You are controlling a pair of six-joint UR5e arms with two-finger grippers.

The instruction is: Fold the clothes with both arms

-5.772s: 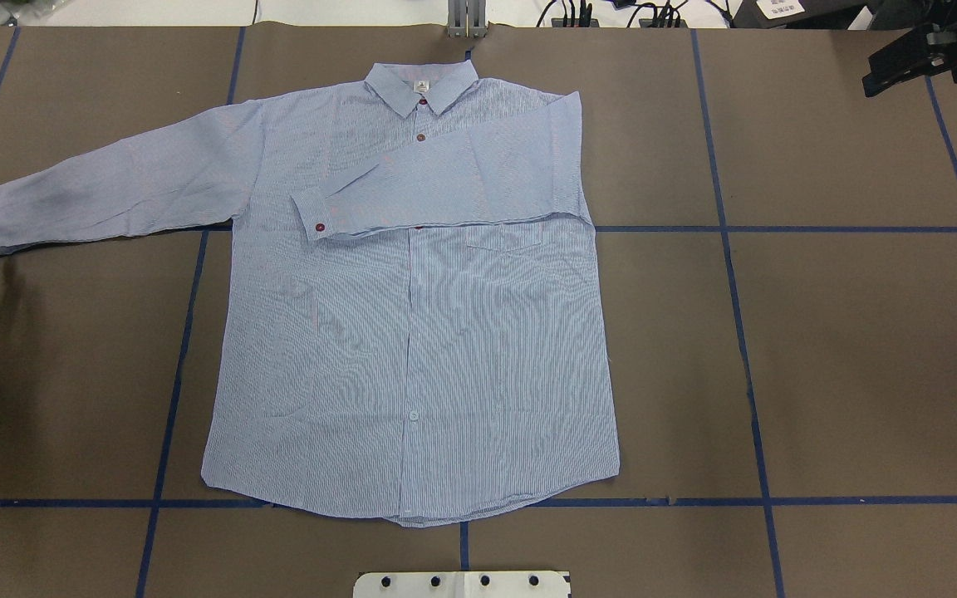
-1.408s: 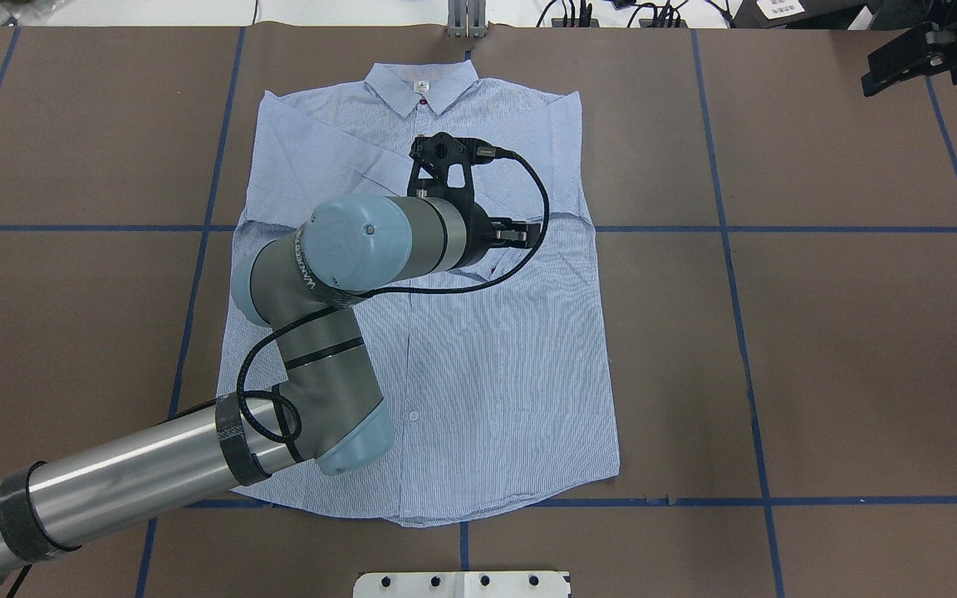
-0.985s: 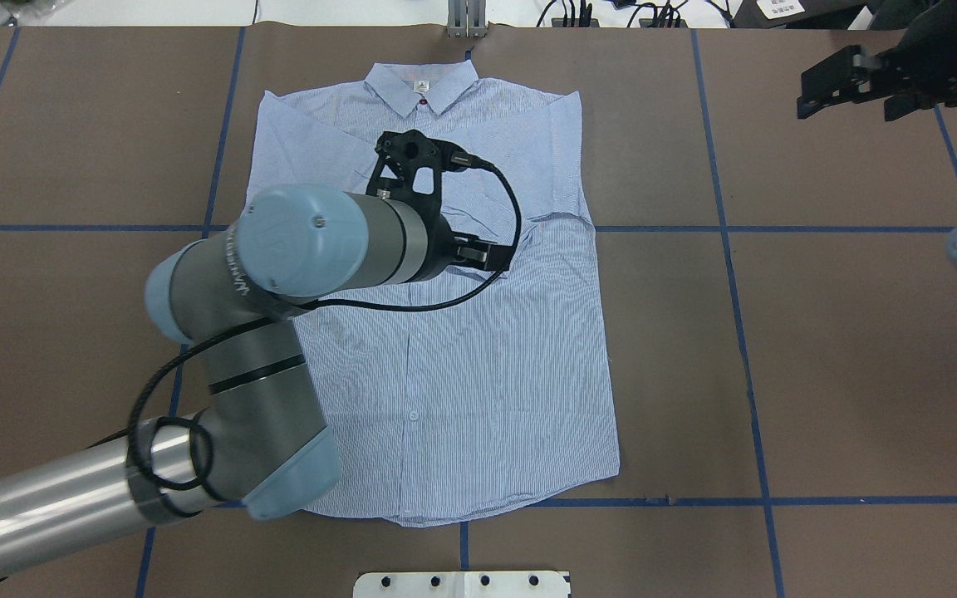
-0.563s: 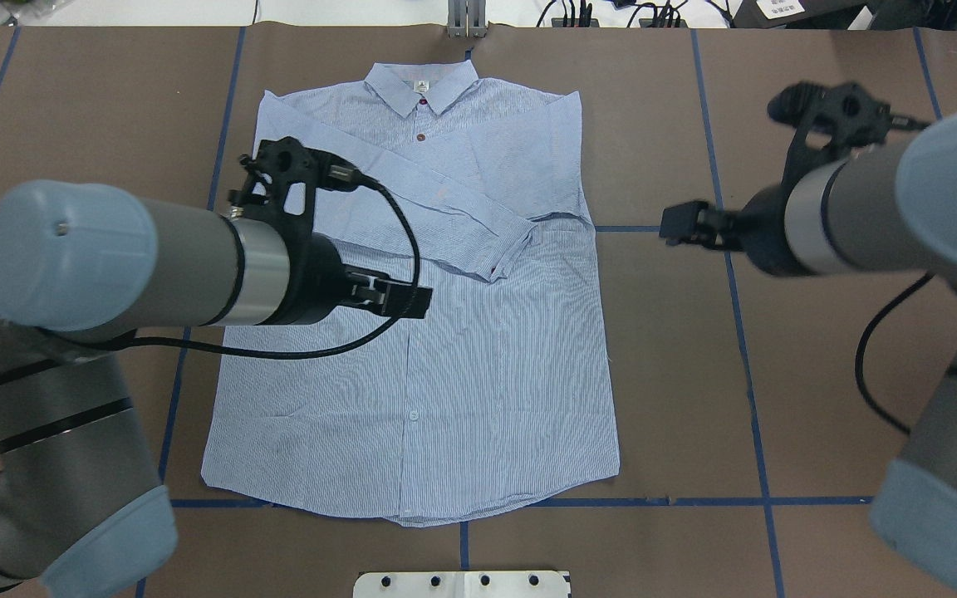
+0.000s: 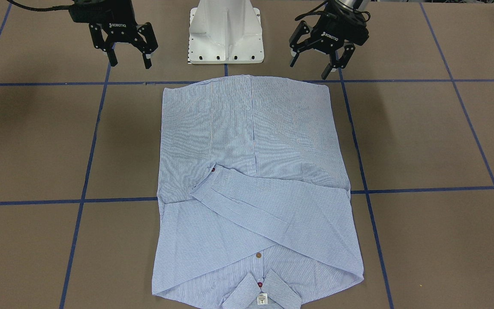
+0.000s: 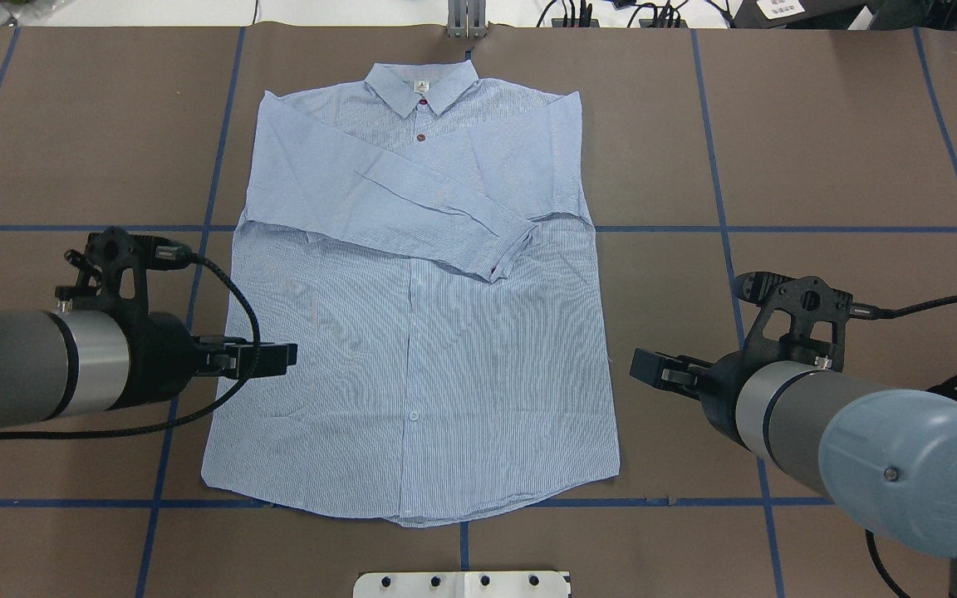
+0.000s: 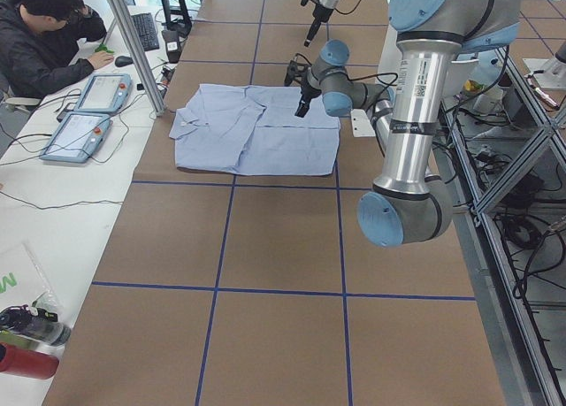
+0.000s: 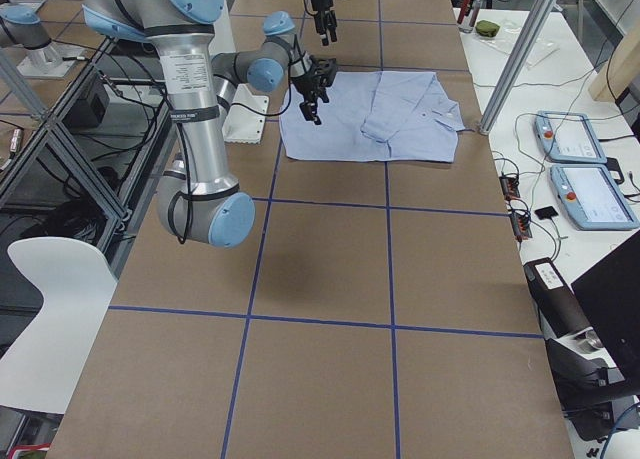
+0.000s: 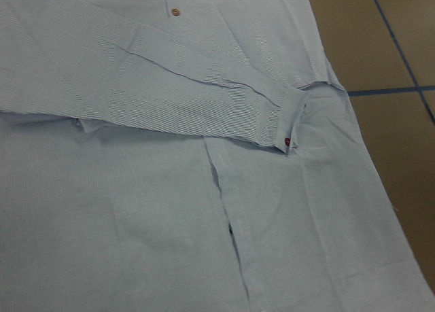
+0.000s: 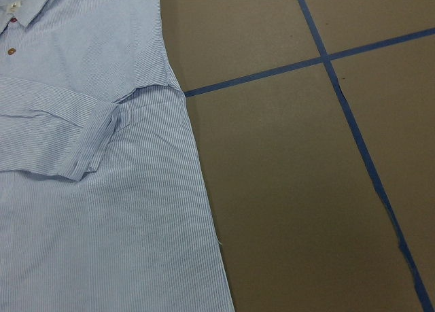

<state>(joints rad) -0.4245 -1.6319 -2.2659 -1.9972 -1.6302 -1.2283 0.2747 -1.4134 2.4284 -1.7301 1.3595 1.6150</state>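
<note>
The light blue striped shirt lies flat, front up, collar at the far side. Both sleeves are folded across its chest, one cuff on top; the cuff also shows in the left wrist view. My left gripper hovers open and empty over the shirt's left edge, also seen in the front view. My right gripper hovers open and empty just off the shirt's right edge, also in the front view. The right wrist view shows the shirt's side edge on the table.
The brown table carries a grid of blue tape lines. The white pedestal base stands near the shirt's hem. A metal post stands beyond the collar. An operator sits by tablets at the far side.
The shirt's outstretched sleeve now lies folded over the chest. My left arm let it go and drew back to the shirt's left edge. My right arm came in to the right edge.
</note>
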